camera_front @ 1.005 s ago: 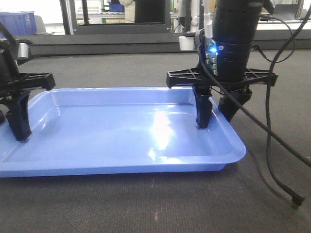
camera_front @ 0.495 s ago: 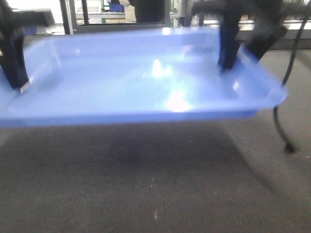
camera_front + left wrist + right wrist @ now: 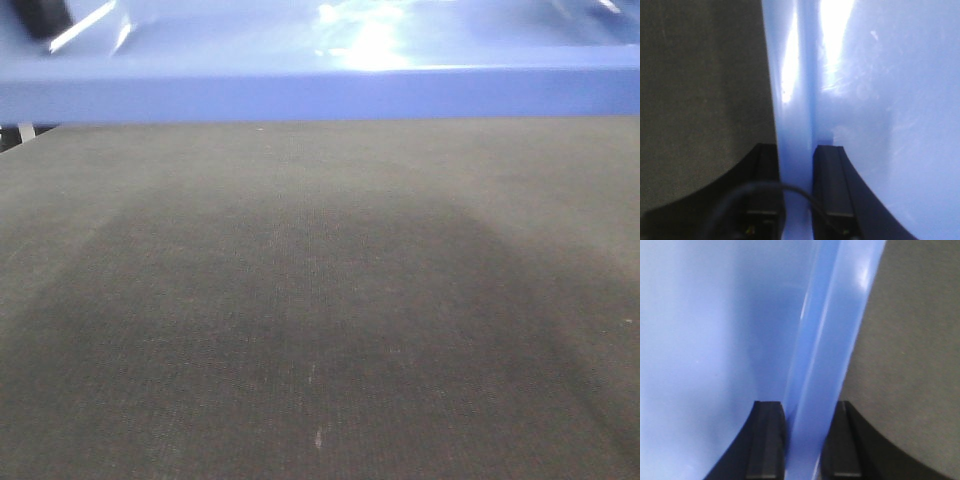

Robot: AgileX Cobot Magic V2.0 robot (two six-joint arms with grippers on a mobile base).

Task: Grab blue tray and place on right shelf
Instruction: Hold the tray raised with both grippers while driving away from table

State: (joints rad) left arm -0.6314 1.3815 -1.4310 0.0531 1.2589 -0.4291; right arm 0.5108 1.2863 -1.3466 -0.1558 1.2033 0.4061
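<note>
The blue tray (image 3: 320, 90) is lifted off the table and fills the top of the front view; only its near rim and a strip of its glossy inside show. My left gripper (image 3: 796, 152) is shut on the blue tray's left rim (image 3: 795, 100), one finger outside, one inside. My right gripper (image 3: 807, 410) is shut on the blue tray's right rim (image 3: 840, 330) in the same way. In the front view only a dark bit of the left finger (image 3: 40, 15) shows at the top left; the right gripper is out of that view. The right shelf is out of view.
The dark grey textured table top (image 3: 320, 320) spreads below the tray, with the tray's shadow on it. It also shows beside the tray in the left wrist view (image 3: 700, 90) and the right wrist view (image 3: 915, 365).
Both grippers have raised the blue tray from the table top up to the top edge of the front view. The arms and the background have gone out of that view.
</note>
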